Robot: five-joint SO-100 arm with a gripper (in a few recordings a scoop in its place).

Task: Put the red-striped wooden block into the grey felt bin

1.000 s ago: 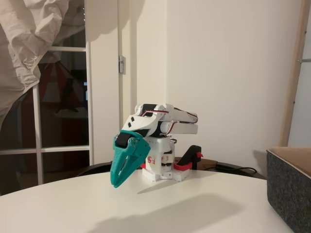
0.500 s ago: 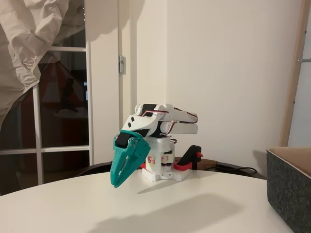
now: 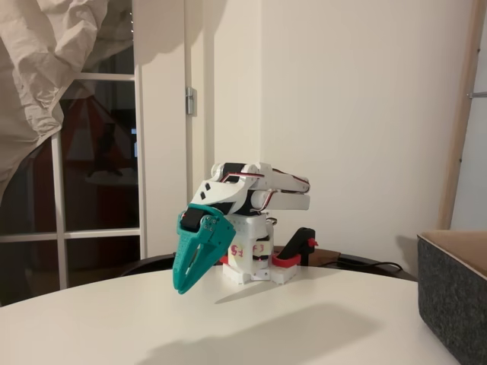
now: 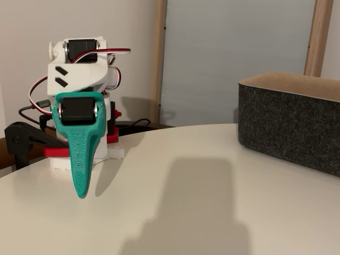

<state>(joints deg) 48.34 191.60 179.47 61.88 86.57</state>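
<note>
Progress is looking nil: teal gripper (image 3: 181, 287) is hanging clenched and empty above the white table (image 4: 202, 212), grey felt bin (image 4: 289, 125) is waiting well apart, block nowhere visible.

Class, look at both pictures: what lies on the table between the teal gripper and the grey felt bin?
Nothing but bare white table, crossed by a shadow, between the gripper and the grey felt bin in both fixed views.
</note>
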